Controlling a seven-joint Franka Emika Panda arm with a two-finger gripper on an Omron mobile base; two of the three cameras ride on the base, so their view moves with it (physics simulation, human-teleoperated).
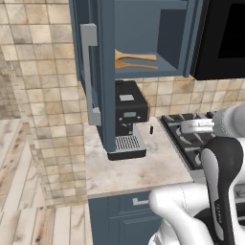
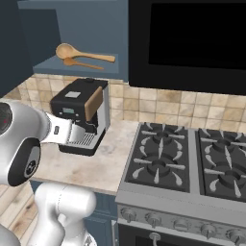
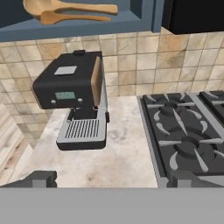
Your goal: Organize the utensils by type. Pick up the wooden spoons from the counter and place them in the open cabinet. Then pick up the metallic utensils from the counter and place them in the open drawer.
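Coffee machine (image 1: 126,119) beside stove (image 2: 192,163)

Two wooden spoons (image 2: 84,54) lie side by side in the open cabinet (image 2: 84,29) above the coffee machine (image 2: 80,115). To my right of that machine, beside the counter (image 2: 79,168), sits the stove (image 2: 185,166).

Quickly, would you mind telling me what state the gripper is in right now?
Gripper: open and holding nothing; its fingers stand wide apart above the counter.

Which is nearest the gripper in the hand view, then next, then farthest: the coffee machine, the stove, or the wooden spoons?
1. Stove, front left corner closest to the gripper.
2. Coffee machine, on the counter's left.
3. Wooden spoons, up in the open cabinet.
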